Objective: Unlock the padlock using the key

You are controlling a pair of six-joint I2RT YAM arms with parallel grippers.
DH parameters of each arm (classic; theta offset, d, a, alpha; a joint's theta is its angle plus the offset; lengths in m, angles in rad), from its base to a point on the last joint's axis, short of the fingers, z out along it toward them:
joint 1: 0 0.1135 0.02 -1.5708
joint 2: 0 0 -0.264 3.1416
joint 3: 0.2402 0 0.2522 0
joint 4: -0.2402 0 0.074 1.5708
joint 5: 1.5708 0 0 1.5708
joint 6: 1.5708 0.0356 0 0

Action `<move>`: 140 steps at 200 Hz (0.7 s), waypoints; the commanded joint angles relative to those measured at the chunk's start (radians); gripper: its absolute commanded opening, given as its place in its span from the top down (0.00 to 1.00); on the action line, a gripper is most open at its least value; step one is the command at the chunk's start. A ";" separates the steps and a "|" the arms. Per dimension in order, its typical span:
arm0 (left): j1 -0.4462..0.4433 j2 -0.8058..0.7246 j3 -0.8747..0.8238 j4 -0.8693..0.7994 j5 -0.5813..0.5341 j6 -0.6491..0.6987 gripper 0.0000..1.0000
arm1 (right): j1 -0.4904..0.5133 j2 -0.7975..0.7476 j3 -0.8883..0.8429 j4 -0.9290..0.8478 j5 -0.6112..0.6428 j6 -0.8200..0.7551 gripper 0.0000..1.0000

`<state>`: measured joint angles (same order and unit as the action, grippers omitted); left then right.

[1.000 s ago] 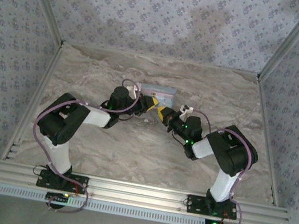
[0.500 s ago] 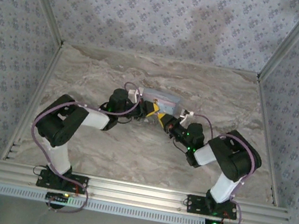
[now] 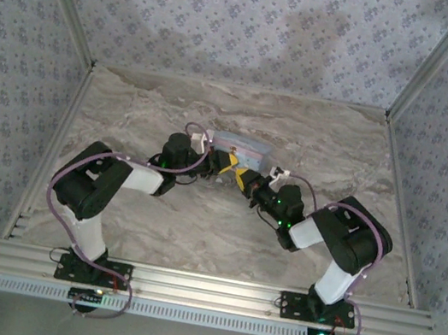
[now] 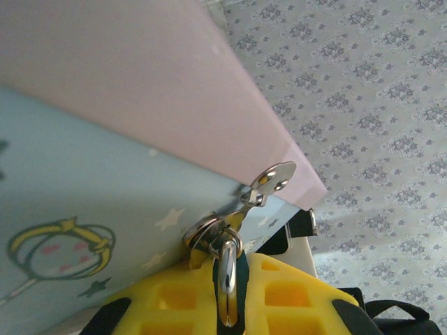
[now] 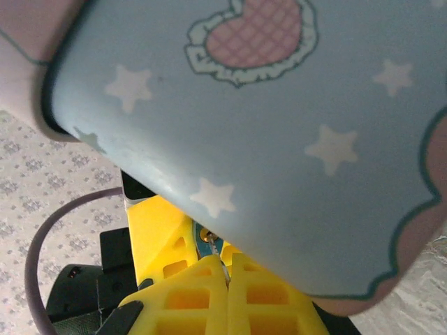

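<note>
The padlock (image 4: pixel 242 283) is a small teal body with a metal shackle (image 4: pixel 227 272) looped through the hasp (image 4: pixel 269 183) of a pale blue tin. My left gripper (image 4: pixel 230 264) is shut on the padlock, right against the tin's front. In the right wrist view, my right gripper (image 5: pixel 227 264) is shut on a thin metal key (image 5: pixel 222 264). The key's tip is at the brass keyhole of the padlock (image 5: pixel 208 239). From above, the left gripper (image 3: pixel 224 164) and right gripper (image 3: pixel 245 178) meet nose to nose in front of the tin (image 3: pixel 243 146).
The cartoon-printed tin (image 5: pixel 279 125) with its pink lid (image 4: pixel 140 84) stands just behind both grippers. The left gripper's yellow finger (image 5: pixel 157 234) sits just beyond the key. Marbled table (image 3: pixel 197 223) spreads around, walled by patterned panels.
My right gripper has moved slightly back toward me and still meets the left gripper at the padlock. The left gripper and the tin have shifted slightly back toward me.
</note>
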<state>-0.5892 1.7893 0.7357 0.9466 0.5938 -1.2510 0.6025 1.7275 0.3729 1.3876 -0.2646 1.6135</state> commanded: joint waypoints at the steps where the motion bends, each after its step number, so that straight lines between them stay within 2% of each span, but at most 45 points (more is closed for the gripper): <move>1: -0.098 -0.038 0.022 0.182 0.173 -0.003 1.00 | 0.045 -0.004 0.068 0.004 -0.062 0.040 1.00; 36: -0.100 -0.044 0.020 0.173 0.163 -0.004 1.00 | 0.037 -0.008 0.061 0.004 -0.056 -0.046 1.00; 90: -0.058 -0.085 -0.018 0.130 0.072 0.019 1.00 | 0.026 -0.028 -0.031 -0.068 -0.078 -0.227 1.00; 140: -0.037 -0.125 -0.045 0.097 -0.011 0.057 1.00 | 0.032 -0.075 -0.134 -0.055 -0.053 -0.279 1.00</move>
<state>-0.6178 1.7470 0.6746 0.9306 0.5774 -1.2335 0.6144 1.6733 0.2867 1.3766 -0.2867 1.3968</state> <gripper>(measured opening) 0.119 0.059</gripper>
